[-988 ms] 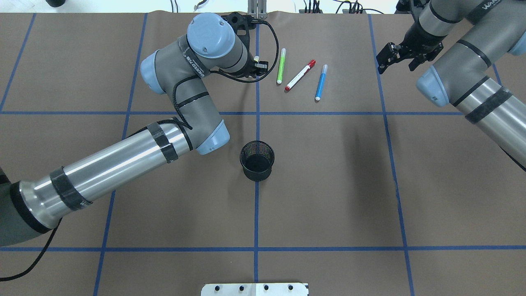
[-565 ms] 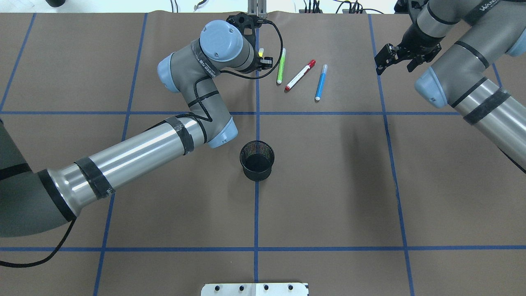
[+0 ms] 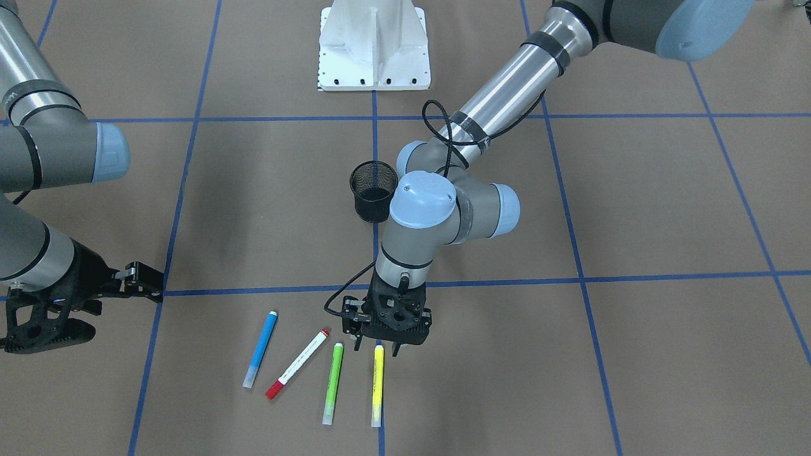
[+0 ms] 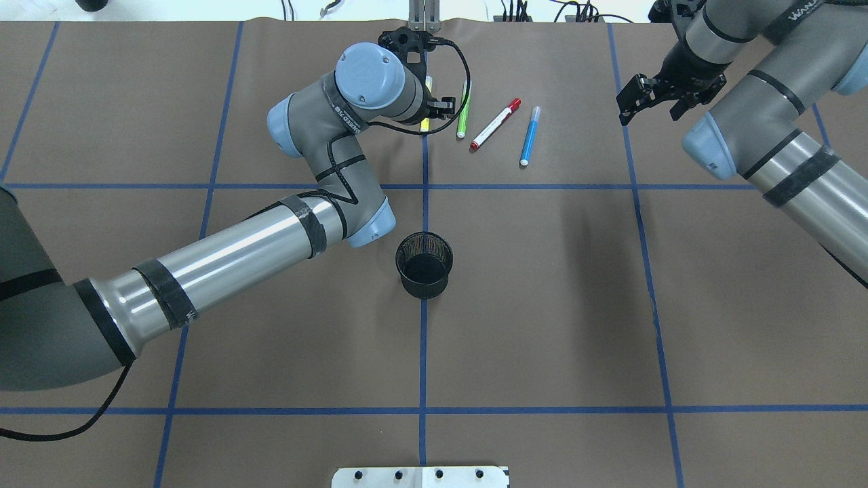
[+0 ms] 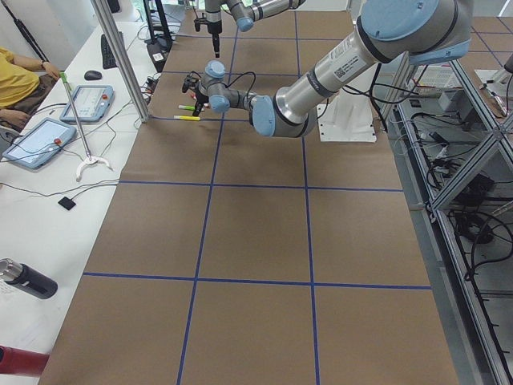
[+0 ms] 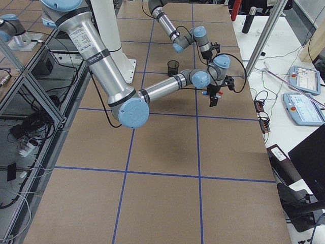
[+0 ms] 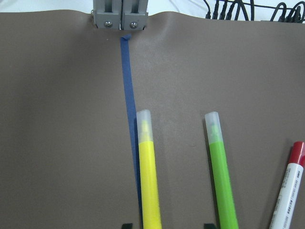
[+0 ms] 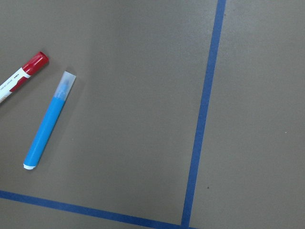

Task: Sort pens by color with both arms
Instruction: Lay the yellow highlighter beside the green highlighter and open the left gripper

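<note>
**Four pens, two arms: the left gripper [image 3: 376, 348] is set over the yellow pen [image 3: 377, 384].**
One blue pen [image 3: 260, 349], one red-capped white pen [image 3: 298, 372], one green pen [image 3: 332, 383] and the yellow one lie in a row midway along the table's edge farthest from the robot. The left claw's fingers stand apart, straddling the yellow pen's end. The right gripper [image 4: 649, 114], fingers spread, hangs toward the far right corner. One black mesh cup [image 3: 373, 190] stands mid-table.

On the table [image 4: 542, 305], four pens [image 4: 496, 124] are laid side by side in a row beyond the cup [image 4: 424, 265], well apart from it; the pedestal [image 4: 420, 476] is set on the cup's opposite side.
</note>
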Controlling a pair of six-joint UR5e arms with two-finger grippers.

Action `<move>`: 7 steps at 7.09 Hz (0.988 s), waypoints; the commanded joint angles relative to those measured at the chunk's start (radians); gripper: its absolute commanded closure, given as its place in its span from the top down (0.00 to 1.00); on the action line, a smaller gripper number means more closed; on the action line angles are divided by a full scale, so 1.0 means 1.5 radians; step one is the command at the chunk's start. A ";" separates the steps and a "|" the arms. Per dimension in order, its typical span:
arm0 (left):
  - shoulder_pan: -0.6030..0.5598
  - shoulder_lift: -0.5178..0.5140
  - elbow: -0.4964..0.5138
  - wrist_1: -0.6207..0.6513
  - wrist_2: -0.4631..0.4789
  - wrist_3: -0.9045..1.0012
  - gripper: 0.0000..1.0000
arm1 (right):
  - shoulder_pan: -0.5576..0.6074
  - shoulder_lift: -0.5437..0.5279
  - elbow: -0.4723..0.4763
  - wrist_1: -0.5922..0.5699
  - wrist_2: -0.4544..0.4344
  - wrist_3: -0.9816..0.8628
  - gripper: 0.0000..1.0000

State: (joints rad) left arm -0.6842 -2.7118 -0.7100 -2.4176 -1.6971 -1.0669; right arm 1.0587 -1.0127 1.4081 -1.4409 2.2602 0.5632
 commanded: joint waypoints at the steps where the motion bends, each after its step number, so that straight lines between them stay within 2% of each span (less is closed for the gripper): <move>1: -0.004 0.030 -0.091 0.046 -0.005 0.001 1.00 | 0.001 -0.003 0.002 0.000 0.001 -0.003 0.99; 2: -0.006 0.069 -0.199 0.154 -0.020 0.007 1.00 | 0.004 -0.009 0.003 0.001 0.002 -0.006 0.99; 3: -0.019 0.099 -0.295 0.264 -0.065 0.009 1.00 | 0.014 -0.019 0.004 0.001 0.002 -0.030 0.99; 4: -0.039 0.151 -0.380 0.305 -0.109 0.024 1.00 | 0.029 -0.042 0.014 0.001 0.003 -0.068 0.99; 6: -0.094 0.297 -0.572 0.432 -0.181 0.156 1.00 | 0.089 -0.112 0.043 0.000 0.009 -0.172 0.99; 7: -0.139 0.345 -0.650 0.522 -0.223 0.240 1.00 | 0.127 -0.150 0.045 -0.001 0.015 -0.227 0.99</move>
State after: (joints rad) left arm -0.8192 -2.3018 -1.5241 -1.7887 -1.9565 -0.8510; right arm 1.1844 -1.1684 1.4640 -1.4405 2.2733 0.3238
